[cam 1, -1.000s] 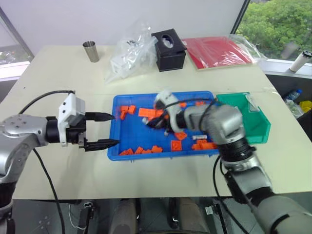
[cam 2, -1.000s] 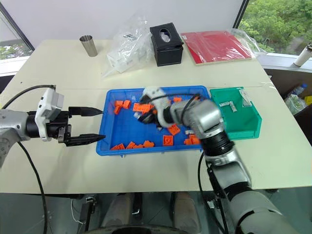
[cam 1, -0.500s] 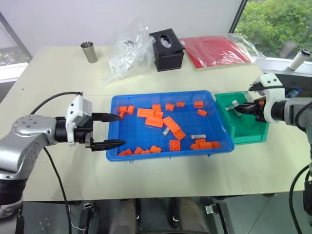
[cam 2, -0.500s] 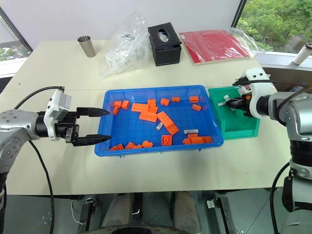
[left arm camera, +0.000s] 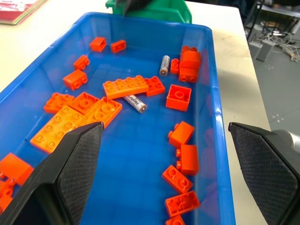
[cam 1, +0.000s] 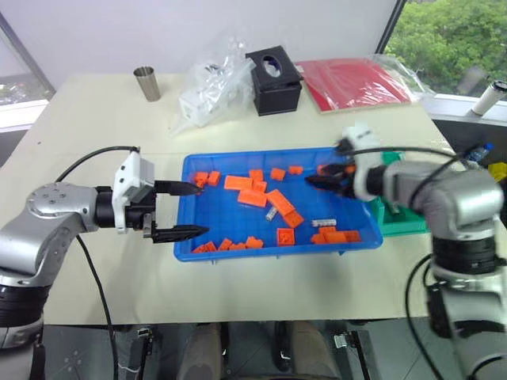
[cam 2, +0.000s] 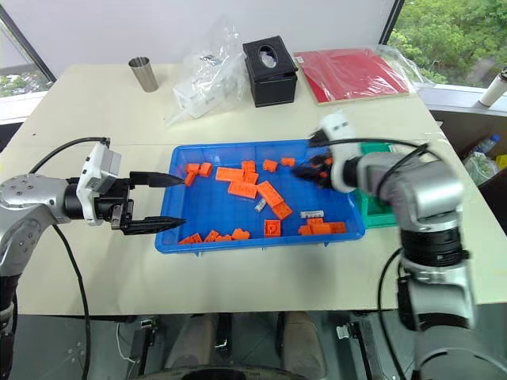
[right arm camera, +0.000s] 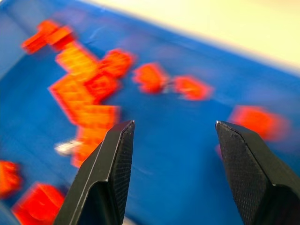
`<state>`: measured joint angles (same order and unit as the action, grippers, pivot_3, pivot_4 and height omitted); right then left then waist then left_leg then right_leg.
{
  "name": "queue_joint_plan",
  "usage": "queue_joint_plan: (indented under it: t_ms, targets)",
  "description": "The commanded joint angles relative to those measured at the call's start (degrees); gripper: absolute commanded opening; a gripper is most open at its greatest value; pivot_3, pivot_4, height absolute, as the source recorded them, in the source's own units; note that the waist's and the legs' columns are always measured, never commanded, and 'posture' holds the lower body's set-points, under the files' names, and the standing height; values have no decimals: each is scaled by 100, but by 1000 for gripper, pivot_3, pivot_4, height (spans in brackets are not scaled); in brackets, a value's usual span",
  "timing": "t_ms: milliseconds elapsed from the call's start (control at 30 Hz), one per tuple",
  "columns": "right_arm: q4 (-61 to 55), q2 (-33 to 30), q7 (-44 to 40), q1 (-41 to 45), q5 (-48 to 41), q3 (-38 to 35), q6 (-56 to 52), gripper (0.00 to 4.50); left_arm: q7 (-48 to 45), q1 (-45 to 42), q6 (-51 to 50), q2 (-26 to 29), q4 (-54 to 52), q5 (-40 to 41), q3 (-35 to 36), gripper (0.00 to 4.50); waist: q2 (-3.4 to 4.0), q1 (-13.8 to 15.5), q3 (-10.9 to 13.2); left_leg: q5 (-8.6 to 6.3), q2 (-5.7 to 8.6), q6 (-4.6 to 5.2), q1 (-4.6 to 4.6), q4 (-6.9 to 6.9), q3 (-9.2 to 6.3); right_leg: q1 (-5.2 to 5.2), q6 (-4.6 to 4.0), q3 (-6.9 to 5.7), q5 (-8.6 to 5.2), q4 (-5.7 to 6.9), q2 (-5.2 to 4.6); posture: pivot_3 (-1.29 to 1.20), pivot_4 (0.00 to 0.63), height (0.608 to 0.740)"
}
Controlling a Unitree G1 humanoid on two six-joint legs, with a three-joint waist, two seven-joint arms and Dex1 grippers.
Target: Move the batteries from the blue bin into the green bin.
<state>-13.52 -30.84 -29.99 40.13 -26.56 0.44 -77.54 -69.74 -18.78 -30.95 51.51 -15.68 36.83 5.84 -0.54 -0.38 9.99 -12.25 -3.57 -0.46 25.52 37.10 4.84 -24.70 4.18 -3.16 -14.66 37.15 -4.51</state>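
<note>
We count two batteries (left arm camera: 135,103) in the blue bin (cam 1: 238,249): one lies just beside the long orange blocks (left arm camera: 133,86) near the middle, the other (left arm camera: 164,65) sits close to a stacked orange block toward the end of the bin nearest the green bin (left arm camera: 159,13). Roughly twenty orange blocks are scattered over the blue floor, thickest along the near rim and around the centre; an exact count we cannot give. The green bin stands touching the blue bin's right end, largely hidden behind the right arm, and we cannot see what it holds.

Our left gripper (cam 1: 184,211) hangs at the blue bin's left edge, its fingers (left arm camera: 70,173) wide apart and holding nothing, their tips at the rim. Our right gripper (cam 1: 321,179) is over the right part of the blue bin, above the blocks, its fingers (right arm camera: 110,173) apart with nothing between them.

The middle stretch of the blue floor, between the central blocks and the near row, is bare. On the bench (cam 1: 95,142) behind the bin we count one metal cup (cam 1: 146,83), one clear plastic bag (cam 1: 214,79), one black tissue box (cam 1: 275,81) and one red folder (cam 1: 356,83), all well apart from the bins.
</note>
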Motion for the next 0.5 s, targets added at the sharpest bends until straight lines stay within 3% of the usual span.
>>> queue_joint_plan:
  t_ms: [33, 433, 500]
  targets:
    - [-131, 394, 425, -48, 148, 212, -12, 4049, 44, -38, -11, 45, -169, 66, 142, 4500, 0, -1, 0, 0, 2, 0, 0, 3, 1, 1, 0, 0, 0, -1, -3, 0, 150, 736]
    - [93, 716, 654, -482, 257, 537, 170, 4049, 133, 11, -127, 101, -279, 134, 242, 4500, -1, -39, 0, 0, 4, 0, -5, 0, 1, 3, 1, 0, 0, 0, -3, 0, 150, 736]
    - [127, 689, 638, -510, 283, 581, 253, 3507, 144, -9, -145, 103, -276, 138, 253, 4500, -1, -38, -1, 0, 4, 0, -5, 0, 1, 3, 1, 0, 0, 0, -3, 0, 150, 736]
